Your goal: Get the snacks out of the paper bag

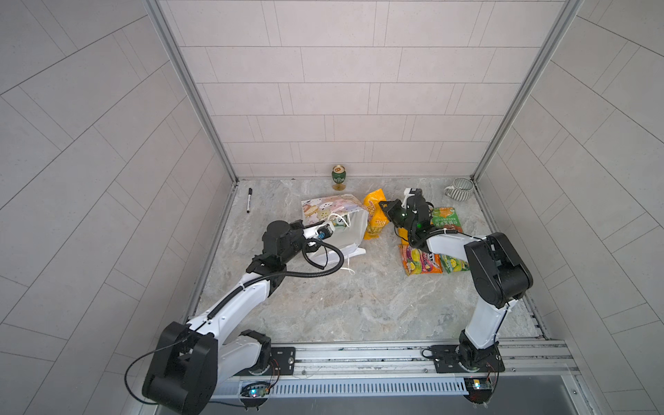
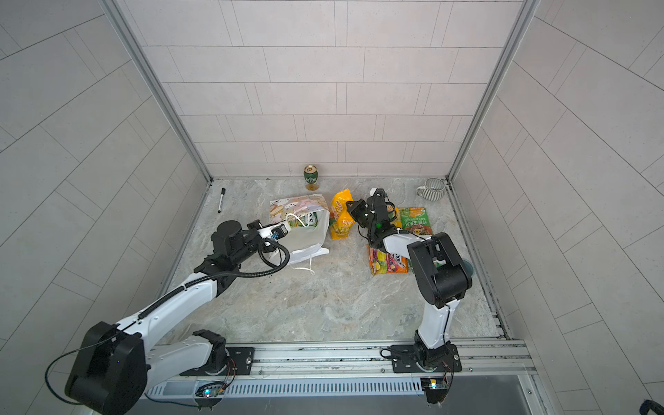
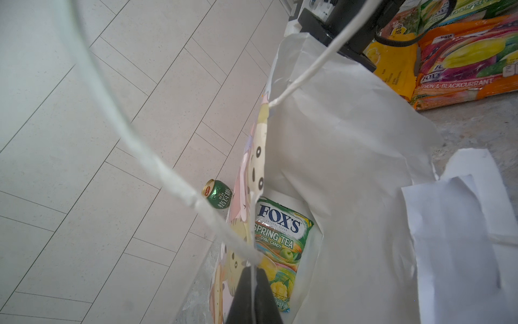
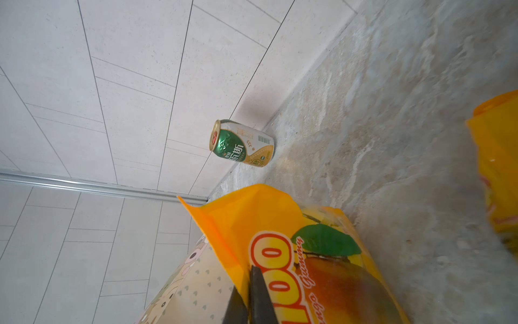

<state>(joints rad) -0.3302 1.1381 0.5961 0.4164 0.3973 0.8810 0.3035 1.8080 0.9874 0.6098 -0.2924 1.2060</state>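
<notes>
A marker pen lies by the side wall, well away from the left hand on the side opposite the bag, and has no part in the job. The left hand's jaws are together, pinching the rim of the paper bag close to where a cord handle is fixed. This holds the mouth open while the bag slumps on the tabletop. Just beyond its fingertips, down inside the bag, lies a green FOX'S packet. It is the only snack I can see left inside, though folds hide part of the interior. A drink can stands past the bag at the back wall.

The right hand is clamped on a yellow-orange packet, which is outside the bag and just beside its narrow triangle-printed side. Whether its lower end rests on the tabletop I cannot tell.

Behind that hand, around its arm, other snacks already lie out:
- a green packet;
- a red-pink FOX'S packet;
- a second green packet, partly under the arm;
- a yellow packet.

A striped mug sits farther off in the corner.

I judge the task mostly done. What remains is to set down the held packet and fetch the one inside.
</notes>
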